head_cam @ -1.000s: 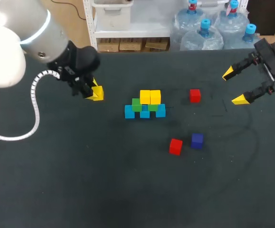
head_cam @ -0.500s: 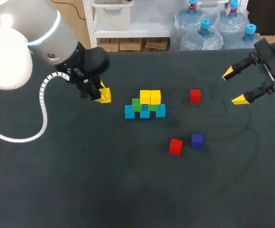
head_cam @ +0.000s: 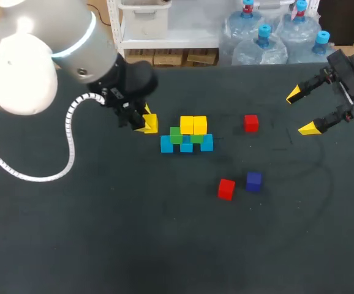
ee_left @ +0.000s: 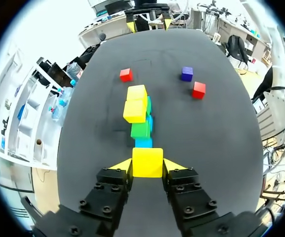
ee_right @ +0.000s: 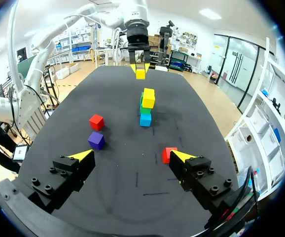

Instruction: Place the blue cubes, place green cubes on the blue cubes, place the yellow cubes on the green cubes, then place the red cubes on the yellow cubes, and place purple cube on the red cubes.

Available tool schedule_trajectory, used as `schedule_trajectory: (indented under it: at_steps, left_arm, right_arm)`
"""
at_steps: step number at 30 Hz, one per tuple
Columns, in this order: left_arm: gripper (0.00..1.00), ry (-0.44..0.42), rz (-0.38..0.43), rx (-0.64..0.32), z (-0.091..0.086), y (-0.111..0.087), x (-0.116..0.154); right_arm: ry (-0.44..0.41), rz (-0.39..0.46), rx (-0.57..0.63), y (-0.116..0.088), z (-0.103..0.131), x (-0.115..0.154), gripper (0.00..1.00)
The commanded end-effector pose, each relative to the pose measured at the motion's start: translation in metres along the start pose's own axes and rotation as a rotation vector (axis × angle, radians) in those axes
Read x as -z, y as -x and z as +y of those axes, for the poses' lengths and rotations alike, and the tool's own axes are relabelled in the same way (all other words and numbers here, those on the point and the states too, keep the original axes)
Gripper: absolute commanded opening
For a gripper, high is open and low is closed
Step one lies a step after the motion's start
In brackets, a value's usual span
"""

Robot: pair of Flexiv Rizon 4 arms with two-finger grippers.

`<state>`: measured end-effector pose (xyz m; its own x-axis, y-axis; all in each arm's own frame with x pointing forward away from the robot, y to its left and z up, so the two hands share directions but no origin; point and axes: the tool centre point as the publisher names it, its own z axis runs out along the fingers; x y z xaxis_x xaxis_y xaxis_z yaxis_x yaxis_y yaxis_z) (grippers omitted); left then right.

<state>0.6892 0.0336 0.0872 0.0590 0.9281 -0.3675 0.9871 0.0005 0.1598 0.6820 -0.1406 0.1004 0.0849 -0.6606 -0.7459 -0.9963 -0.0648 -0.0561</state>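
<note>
My left gripper (head_cam: 147, 122) is shut on a yellow cube (ee_left: 147, 162) and hangs just left of the stack (head_cam: 187, 136). The stack has three blue cubes (head_cam: 186, 146) at the base, two green cubes (head_cam: 176, 135) on them and two yellow cubes (head_cam: 193, 124) on top. In the left wrist view the stack (ee_left: 139, 116) lies straight ahead of the fingers. One red cube (head_cam: 251, 123) sits right of the stack. Another red cube (head_cam: 226, 188) and the purple cube (head_cam: 254, 180) lie nearer the front. My right gripper (head_cam: 304, 110) stands open at the far right, holding nothing.
In the right wrist view a red cube (ee_right: 168, 154) lies close to one fingertip, while the other red cube (ee_right: 96, 121) and the purple cube (ee_right: 96, 140) sit ahead. The dark table (head_cam: 103, 233) has bare room at the front and left.
My left arm has carried the yellow cube to the right, closer to the stack. The right arm and the loose cubes have stayed where they were.
</note>
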Motion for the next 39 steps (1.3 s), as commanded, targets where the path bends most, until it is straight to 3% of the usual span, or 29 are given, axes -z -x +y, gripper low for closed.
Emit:
schedule_trajectory:
  at_steps: [1, 24, 39]
  left_arm:
    - [0.00, -0.010, 0.002, -0.009, 0.006, 0.006, -0.008]
    - [0.00, -0.023, 0.014, -0.021, 0.019, 0.022, -0.027]
    - [0.00, -0.033, 0.029, -0.006, 0.025, 0.022, -0.036]
  right_arm:
    - [-0.001, -0.001, 0.001, 0.000, 0.000, -0.001, 1.00]
    - [-0.001, -0.001, 0.001, 0.000, 0.000, -0.001, 1.00]
    - [-0.001, -0.001, 0.001, 0.000, 0.000, -0.001, 1.00]
